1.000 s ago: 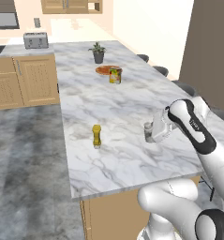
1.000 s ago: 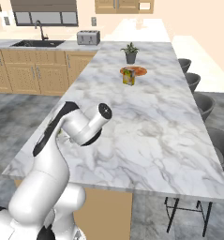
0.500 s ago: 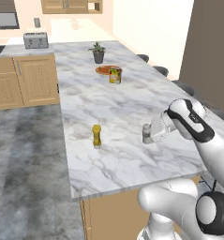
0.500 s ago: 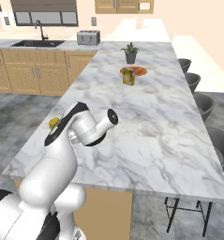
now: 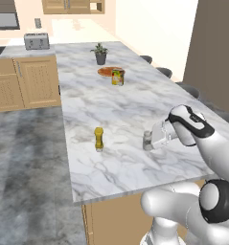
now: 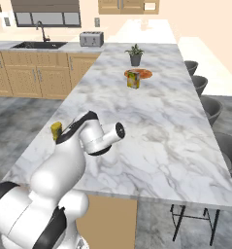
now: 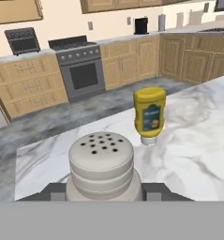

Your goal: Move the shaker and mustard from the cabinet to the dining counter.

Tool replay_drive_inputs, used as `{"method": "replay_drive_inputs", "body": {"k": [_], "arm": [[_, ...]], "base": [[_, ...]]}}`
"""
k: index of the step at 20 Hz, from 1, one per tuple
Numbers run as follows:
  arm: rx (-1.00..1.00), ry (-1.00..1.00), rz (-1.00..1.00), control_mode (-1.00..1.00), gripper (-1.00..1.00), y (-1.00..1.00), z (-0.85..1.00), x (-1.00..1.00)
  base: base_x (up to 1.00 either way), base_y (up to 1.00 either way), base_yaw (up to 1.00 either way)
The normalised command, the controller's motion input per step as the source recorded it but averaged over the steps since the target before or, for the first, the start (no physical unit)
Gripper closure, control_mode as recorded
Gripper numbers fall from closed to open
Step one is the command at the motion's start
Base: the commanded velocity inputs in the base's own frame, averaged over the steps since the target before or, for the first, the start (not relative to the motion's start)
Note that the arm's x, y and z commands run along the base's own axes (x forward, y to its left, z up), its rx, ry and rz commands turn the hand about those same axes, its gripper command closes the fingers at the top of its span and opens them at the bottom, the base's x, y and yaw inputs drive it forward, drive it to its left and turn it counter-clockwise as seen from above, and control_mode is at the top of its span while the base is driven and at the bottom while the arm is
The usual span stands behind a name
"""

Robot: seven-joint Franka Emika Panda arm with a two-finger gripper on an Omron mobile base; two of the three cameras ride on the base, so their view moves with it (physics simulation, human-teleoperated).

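Small grey cylindrical shaker (image 5: pixel 147 140) held upright above long white grey-veined marble dining counter (image 5: pixel 111 105), between jaws of two-finger gripper (image 5: pixel 154 139); jaws part-open around it, firm grip or loose cannot tell. Over last second: wrist has swung lower and rolled, shaker moving with it. Small yellow squeeze mustard bottle (image 5: pixel 99 139) stands cap-down near shaker, apart from it. Judgement: only mustard delivered; lowering shaker, release and retreat remain. Risk: tipping shaker on withdrawal.

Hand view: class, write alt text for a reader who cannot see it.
A grey shaker with a perforated top is held between the pincer fingers above the white marble dining counter. Beyond it, apart, the yellow mustard stands cap-down.
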Motion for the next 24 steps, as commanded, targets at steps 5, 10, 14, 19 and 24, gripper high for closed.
{"method": "replay_drive_inputs", "body": {"k": [5, 10, 14, 19, 24], "arm": [[0.00, 0.00, 0.00, -1.00, 1.00, 0.09, -0.32, 0.14], [0.00, 0.00, 0.00, -1.00, 1.00, 0.03, -0.30, 0.08], [0.00, 0.00, 0.00, -1.00, 1.00, 0.00, -0.28, 0.03], [0.00, 0.00, 0.00, -1.00, 1.00, 0.00, -0.25, 0.02], [0.00, 0.00, 0.00, -1.00, 1.00, 0.00, -0.23, 0.01]], "base": [[0.00, 0.00, 0.00], [0.00, 0.00, 0.00], [0.00, 0.00, 0.00], [0.00, 0.00, 0.00], [0.00, 0.00, 0.00]]}}
